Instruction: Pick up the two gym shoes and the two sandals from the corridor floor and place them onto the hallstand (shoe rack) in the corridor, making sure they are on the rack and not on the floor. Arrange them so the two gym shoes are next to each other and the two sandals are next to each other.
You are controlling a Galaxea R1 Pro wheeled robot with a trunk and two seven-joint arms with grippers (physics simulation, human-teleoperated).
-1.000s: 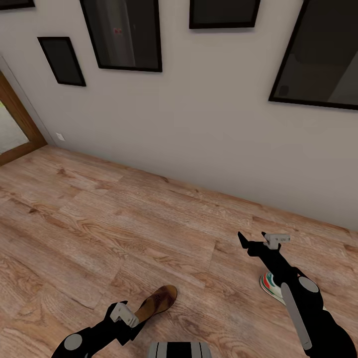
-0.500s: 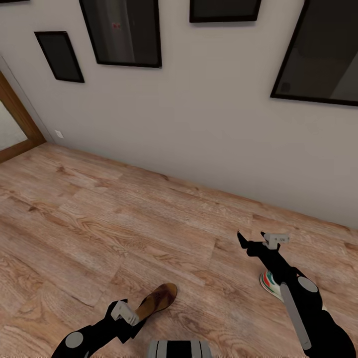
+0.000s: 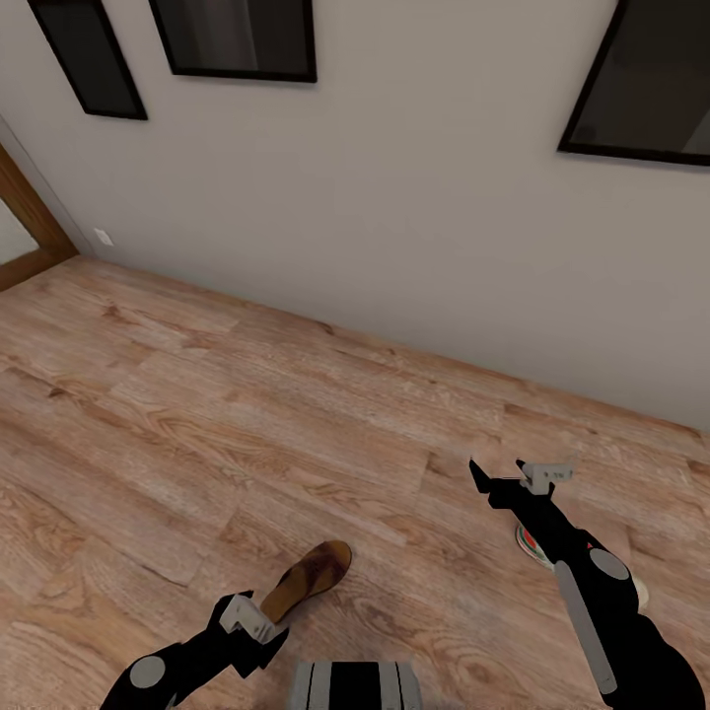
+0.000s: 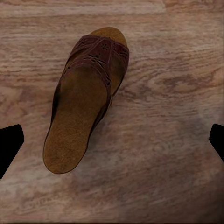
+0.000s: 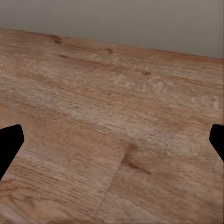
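Note:
One dark brown sandal (image 3: 314,580) with a tan footbed lies on the corridor floor (image 3: 247,424), just ahead of my left gripper (image 3: 256,631). In the left wrist view the sandal (image 4: 86,102) lies below the open left gripper (image 4: 112,142), nearer one fingertip, untouched. A white gym shoe (image 3: 530,541) with green and red stripes rests on the floor, mostly hidden behind my right arm. My right gripper (image 3: 513,476) hangs open above the planks beyond that shoe, and in the right wrist view the right gripper (image 5: 112,140) has bare floor between its fingers. The hallstand is out of view.
A plain grey wall (image 3: 394,197) runs across ahead, hung with black-framed pictures (image 3: 237,39). A wooden door frame (image 3: 30,212) stands at the far left. Wood planks stretch between me and the wall.
The view of the floor and wall has shifted upward, so the camera has tilted down a little. Both arms have moved with the camera; the sandal and the gym shoe keep their places.

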